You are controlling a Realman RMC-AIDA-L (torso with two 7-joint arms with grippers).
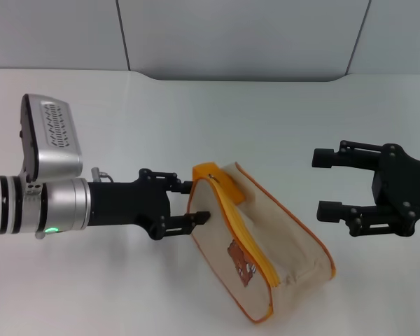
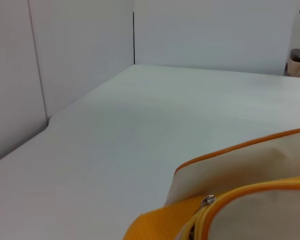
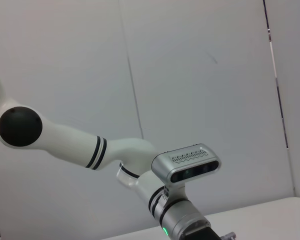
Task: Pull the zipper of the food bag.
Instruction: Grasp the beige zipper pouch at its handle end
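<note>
The food bag (image 1: 266,234), cream canvas with orange piping and a brown bear print, lies on the white table (image 1: 196,112) at front centre. Its orange zipper (image 1: 246,238) runs along the top edge, and the orange loop handle (image 1: 218,176) sits at the left end. My left gripper (image 1: 198,202) is open, with its fingertips on either side of the bag's left end. In the left wrist view the bag (image 2: 250,162) is very close, with the zipper (image 2: 255,189) and its silver pull tab (image 2: 207,201) beside the handle (image 2: 160,225). My right gripper (image 1: 318,184) is open and empty, off to the bag's right.
The table's far edge meets a grey panelled wall (image 1: 231,35). The right wrist view shows only my left arm and its wrist camera (image 3: 187,165) against the wall.
</note>
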